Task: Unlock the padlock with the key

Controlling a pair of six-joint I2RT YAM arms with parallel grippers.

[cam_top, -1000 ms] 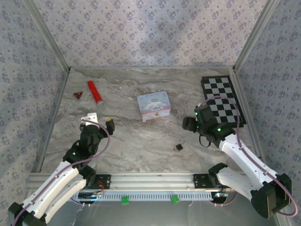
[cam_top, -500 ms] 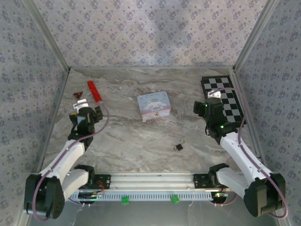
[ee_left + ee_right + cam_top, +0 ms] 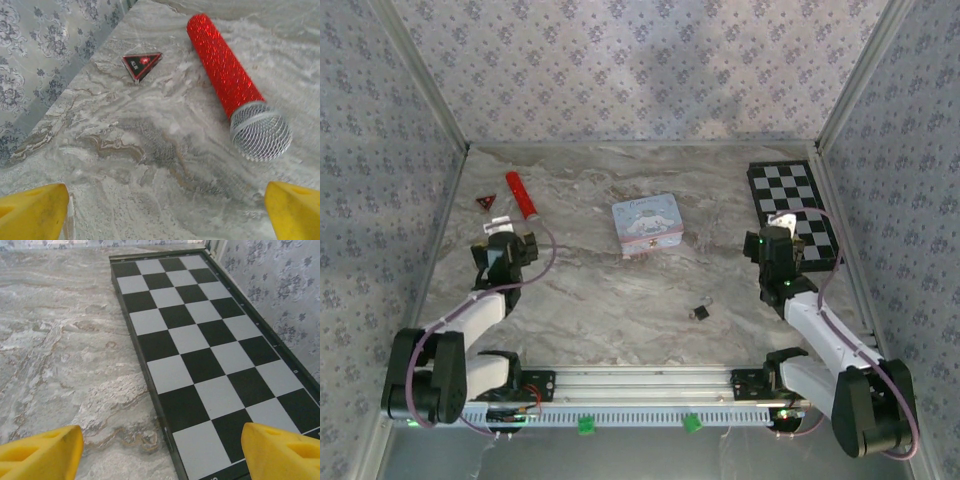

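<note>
The padlock is a tiny dark block lying on the marble table, front centre, with nothing gripping it. A thin sliver sticks out at its upper right; it is too small to tell whether this is the key. My left gripper hovers at the left side, far from the padlock, open and empty. In the left wrist view its yellow fingertips stand wide apart over bare marble. My right gripper is open at the right, over the near left edge of the chessboard, with its yellow fingertips wide and empty.
A red glitter microphone with a mesh head and a small black-and-red triangle lie just beyond the left gripper. A pale blue cartoon tin sits mid-table. The chessboard lies along the right wall. Patterned walls enclose the table.
Both arms have moved apart. The left gripper moved left toward the microphone. The right gripper moved right from near the padlock to the chessboard edge, its jaws widening.
</note>
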